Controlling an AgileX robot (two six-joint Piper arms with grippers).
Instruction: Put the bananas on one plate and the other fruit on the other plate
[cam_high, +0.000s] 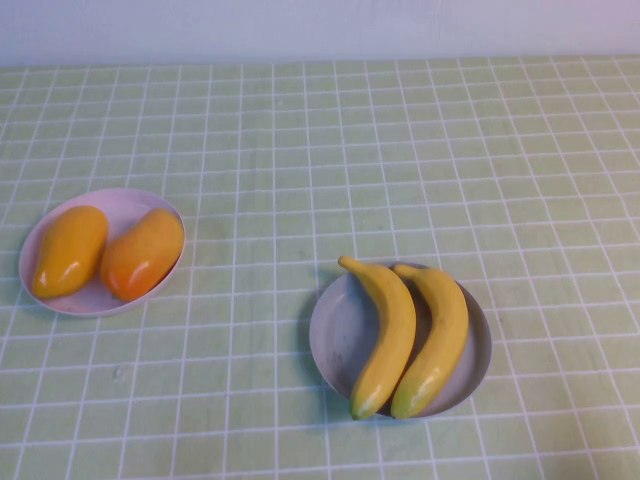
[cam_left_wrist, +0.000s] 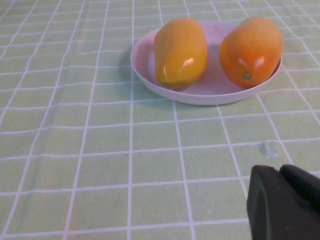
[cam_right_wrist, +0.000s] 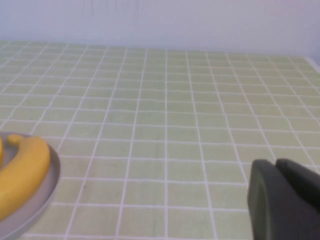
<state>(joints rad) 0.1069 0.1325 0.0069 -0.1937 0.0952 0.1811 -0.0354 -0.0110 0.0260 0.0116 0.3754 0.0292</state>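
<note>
Both bananas (cam_high: 410, 335) lie side by side on grey-blue plate (cam_high: 335, 345), long axes near-to-far, robot's right half of table. Both mangoes (cam_high: 105, 252) sit on pink-lilac plate (cam_high: 130, 203), left half.

Left gripper (cam_left_wrist: 285, 202): near mango plate, empty; fingers pressed together.

Right gripper (cam_right_wrist: 285, 200): beside banana plate, empty; fingers also pressed together.

Judgement: sorting looks complete; nothing lies off-plate.

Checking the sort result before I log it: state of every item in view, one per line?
bananas: both lying side by side on the grey-blue plate, tips reaching its near rim.
mangoes: both resting side by side on the pink-lilac plate.
left gripper: above the cloth near the pink-lilac plate, holding nothing.
right gripper: above the cloth beside the grey-blue plate, holding nothing.
checked tablecloth: flat.
</note>
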